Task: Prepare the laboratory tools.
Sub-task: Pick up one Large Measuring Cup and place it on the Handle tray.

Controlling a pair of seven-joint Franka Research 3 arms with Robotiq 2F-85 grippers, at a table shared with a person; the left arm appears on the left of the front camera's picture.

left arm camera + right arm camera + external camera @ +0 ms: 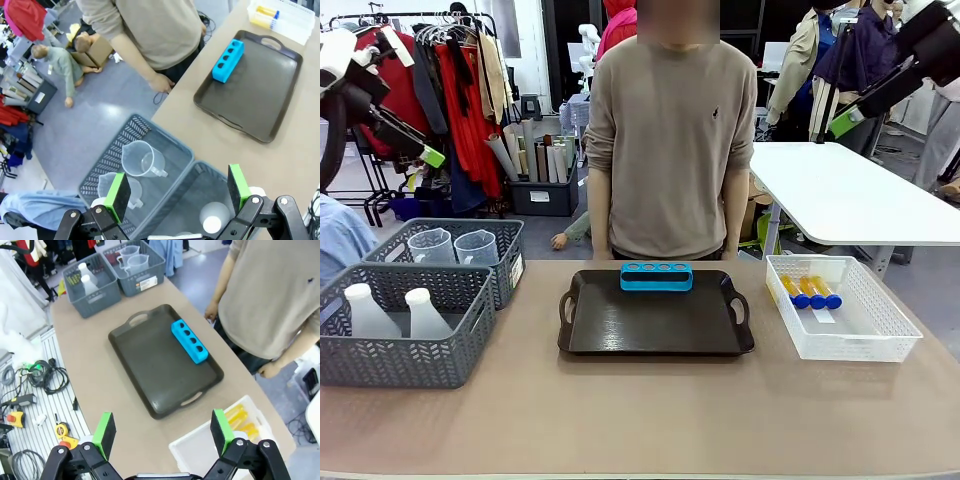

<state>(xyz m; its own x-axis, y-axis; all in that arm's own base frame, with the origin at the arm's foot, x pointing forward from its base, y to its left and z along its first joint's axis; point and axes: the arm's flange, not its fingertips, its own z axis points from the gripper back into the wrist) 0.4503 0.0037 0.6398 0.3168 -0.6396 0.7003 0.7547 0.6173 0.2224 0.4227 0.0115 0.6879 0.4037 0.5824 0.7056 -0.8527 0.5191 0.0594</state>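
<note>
A small blue four-hole rack [656, 276] stands on the far edge of a dark tray [620, 335]. Yellow blue-capped tubes [810, 292] lie in a white mesh basket [880, 345] at the right. On the left, two clear beakers [455, 247] stand in the rear grey basket [510, 270]. Two white flasks [395, 312] are in the front grey basket [400, 365]. My left gripper [177, 192] hangs open high above the grey baskets. High over the table's right end, my right gripper [163, 432] is open. Neither holds anything.
A person in a beige sweater [670, 140] stands at the far side of the table, hands down behind its edge. A white table [860, 195] stands behind at the right and a clothes rack [450, 90] at the back left. Bare tabletop lies in front of the tray.
</note>
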